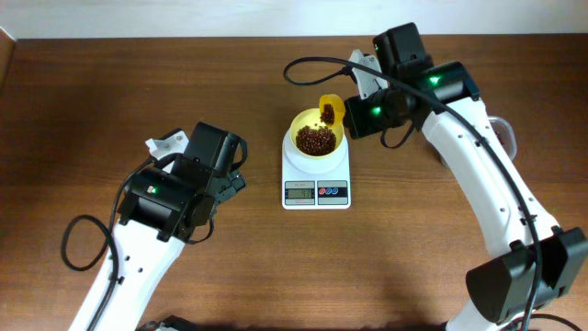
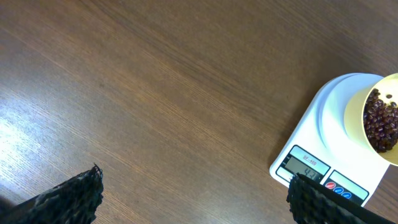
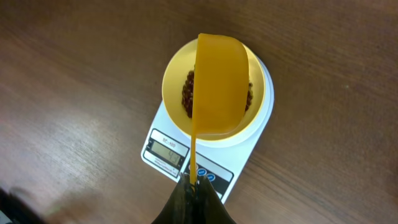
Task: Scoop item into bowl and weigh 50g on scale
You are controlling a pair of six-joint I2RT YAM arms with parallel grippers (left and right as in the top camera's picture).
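A white scale (image 1: 316,175) stands mid-table with the yellow bowl (image 1: 317,136) on its platform. The dark red-brown beans (image 1: 315,140) lie in the bowl. My right gripper (image 1: 350,108) is shut on the thin handle of a yellow-orange scoop (image 1: 330,111), tilted over the bowl's far rim with some beans in it. In the right wrist view the scoop (image 3: 219,84) hangs edge-on over the bowl (image 3: 176,81), hiding most of the beans (image 3: 188,93), and the gripper (image 3: 194,186) pinches the handle. My left gripper (image 1: 235,180) stands open left of the scale (image 2: 320,121), holding nothing.
Bare wooden tabletop (image 2: 155,93) lies between the left gripper (image 2: 196,199) and the scale. A clear container (image 1: 503,129) shows partly behind the right arm at the right. The scale's display (image 3: 165,151) and red and blue buttons face the table's front.
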